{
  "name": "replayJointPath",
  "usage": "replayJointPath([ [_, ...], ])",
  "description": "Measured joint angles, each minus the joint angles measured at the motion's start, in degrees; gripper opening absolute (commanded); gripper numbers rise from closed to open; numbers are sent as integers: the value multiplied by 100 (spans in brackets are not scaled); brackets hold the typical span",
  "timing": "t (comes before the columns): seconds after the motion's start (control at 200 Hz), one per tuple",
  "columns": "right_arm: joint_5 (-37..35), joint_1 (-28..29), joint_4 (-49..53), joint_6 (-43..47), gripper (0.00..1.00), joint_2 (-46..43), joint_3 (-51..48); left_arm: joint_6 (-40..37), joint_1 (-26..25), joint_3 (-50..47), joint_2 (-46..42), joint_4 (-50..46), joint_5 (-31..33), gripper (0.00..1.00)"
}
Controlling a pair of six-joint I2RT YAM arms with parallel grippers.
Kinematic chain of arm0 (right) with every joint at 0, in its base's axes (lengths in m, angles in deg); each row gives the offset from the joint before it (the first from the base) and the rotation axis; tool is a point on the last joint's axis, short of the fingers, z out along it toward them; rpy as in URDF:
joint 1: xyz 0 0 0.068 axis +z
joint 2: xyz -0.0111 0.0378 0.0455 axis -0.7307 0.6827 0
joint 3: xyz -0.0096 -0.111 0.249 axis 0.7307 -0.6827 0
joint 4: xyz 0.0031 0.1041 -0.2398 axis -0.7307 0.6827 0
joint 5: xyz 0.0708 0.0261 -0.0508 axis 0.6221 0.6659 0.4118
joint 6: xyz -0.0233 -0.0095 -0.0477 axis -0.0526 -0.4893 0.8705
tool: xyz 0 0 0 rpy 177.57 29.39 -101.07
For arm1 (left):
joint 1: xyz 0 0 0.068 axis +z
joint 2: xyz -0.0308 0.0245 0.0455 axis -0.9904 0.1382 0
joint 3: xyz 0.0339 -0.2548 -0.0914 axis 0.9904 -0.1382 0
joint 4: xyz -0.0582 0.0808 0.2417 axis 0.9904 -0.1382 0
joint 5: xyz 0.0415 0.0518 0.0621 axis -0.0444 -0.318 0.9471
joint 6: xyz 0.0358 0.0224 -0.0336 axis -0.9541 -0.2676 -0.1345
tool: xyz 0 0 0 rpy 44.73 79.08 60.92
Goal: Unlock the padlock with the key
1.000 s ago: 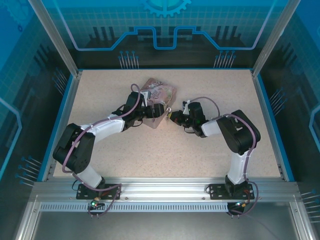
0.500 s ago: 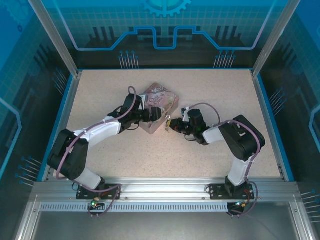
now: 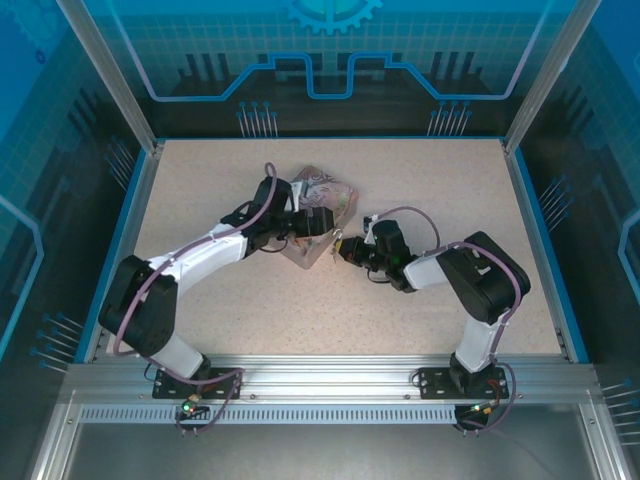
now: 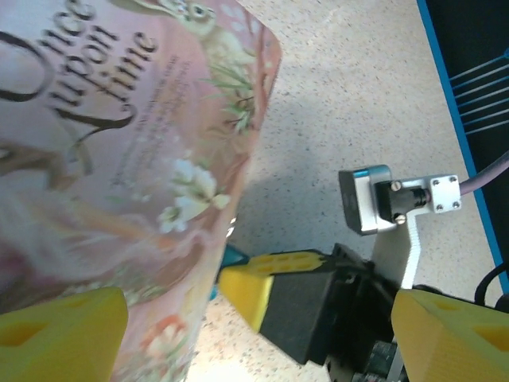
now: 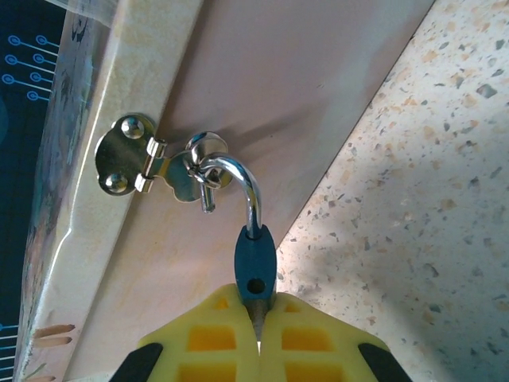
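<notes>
Right gripper (image 5: pixel 258 326) has edged nearer, pinching the thin dull-metal key (image 5: pixel 255 310), blue-teal squarish padlock (image 5: pixel 254 259) lengthwise at twelve o'clock; left gripper (image 3: pixel 318 224) spread.

A robotics lab cell, from where I'm standing, not a home or a shop; two jointed robot arms, the left arm (image 3: pixel 200 258) and the right arm (image 3: pixel 480 280), are bolted side by side to a slotted aluminium rail (image 3: pixel 330 375) at the near edge; the speckled table (image 3: pixel 440 180) has a blue border (image 3: pixel 545 240) and is fenced by aluminium posts (image 3: pixel 110 75); the clear panels (image 3: pixel 330 50) behind carry printed blue circuit lines and a gear; purple cables (image 3: pixel 410 212) loop along the arms; a small camera block (image 4: pixel 370 199) sits on a wrist bracket.
</notes>
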Motion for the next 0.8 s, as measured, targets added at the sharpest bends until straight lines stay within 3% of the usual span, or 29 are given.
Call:
replayJointPath([
  [0.275, -105, 175, -26, -17, 0, -7, -39, 57, -243, 538, 920, 313, -188, 87],
  [0.53, -116, 140, -179, -92, 0, -24, -116, 59, -256, 503, 970, 485, -190, 87],
  [0.8, 127, -17, -479, -262, 0, -24, -216, 52, -260, -52, 780, 1272, -186, 87],
])
